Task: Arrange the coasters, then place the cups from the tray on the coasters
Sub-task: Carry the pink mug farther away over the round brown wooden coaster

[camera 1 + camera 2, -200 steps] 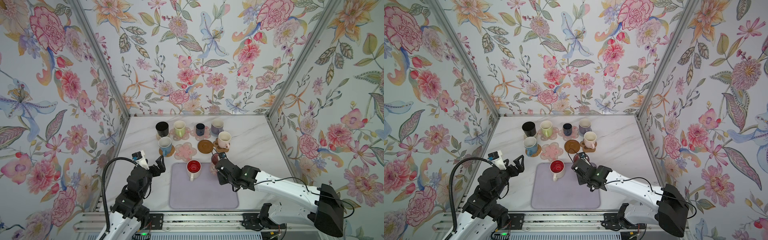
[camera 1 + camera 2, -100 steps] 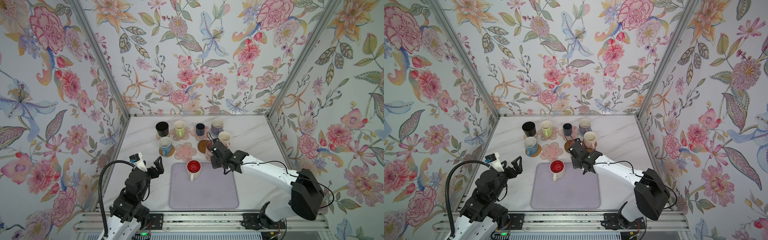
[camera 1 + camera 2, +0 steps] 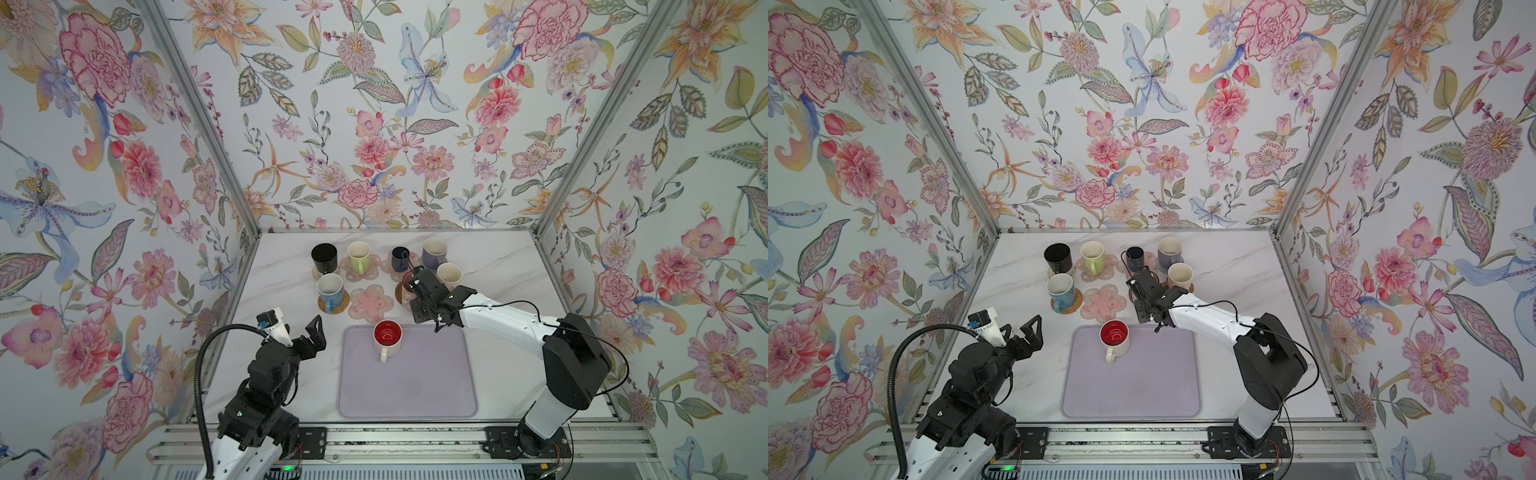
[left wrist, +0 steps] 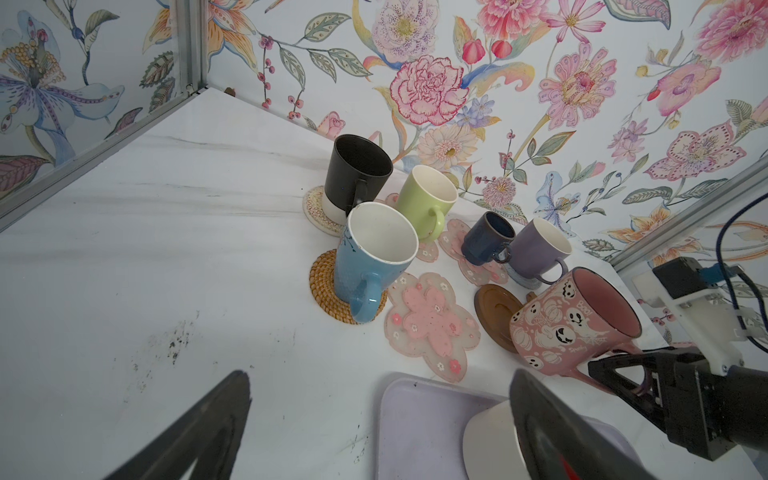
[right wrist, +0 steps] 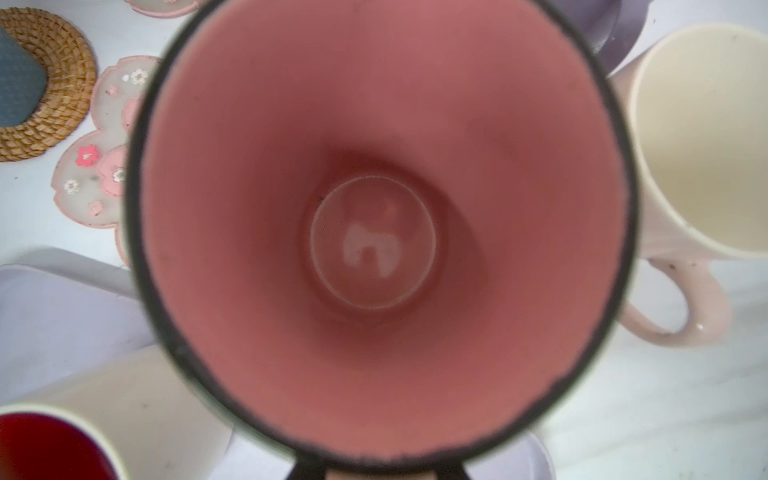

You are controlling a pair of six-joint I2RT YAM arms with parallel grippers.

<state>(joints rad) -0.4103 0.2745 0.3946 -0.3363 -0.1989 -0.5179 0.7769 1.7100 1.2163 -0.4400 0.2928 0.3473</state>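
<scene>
- The left jaws stand spread as wide as they go and hold nothing. They are raised over the bare surface (image 3: 282,299), just left of the tray (image 3: 415,386).
- The right jaws are clamped on the handle of the pink mug (image 4: 573,320), the one printed with little ghosts and pumpkins. The mug hangs tilted, and the right wrist view looks straight into its pink inside.
- That mug is over the brown disc coaster (image 4: 496,307), between the empty pink flower coaster (image 3: 371,302) and the cream-pink mug (image 3: 449,274). I cannot tell whether its base touches the disc.
- The red-inside white mug (image 3: 387,336) stands alone on the tray, upright near the far edge.
- Behind, the black mug (image 3: 324,257), green mug (image 3: 358,257), navy mug (image 3: 400,257), lavender mug (image 3: 434,251) and light blue mug (image 3: 330,289) each stand on a coaster.
- A second ago the right arm (image 3: 498,318) held the pink mug by the tray's far right corner. Now it has reached farther back, and the mug covers most of the disc in both top views.
- The left jaws are as wide as before and in about the same place.
</scene>
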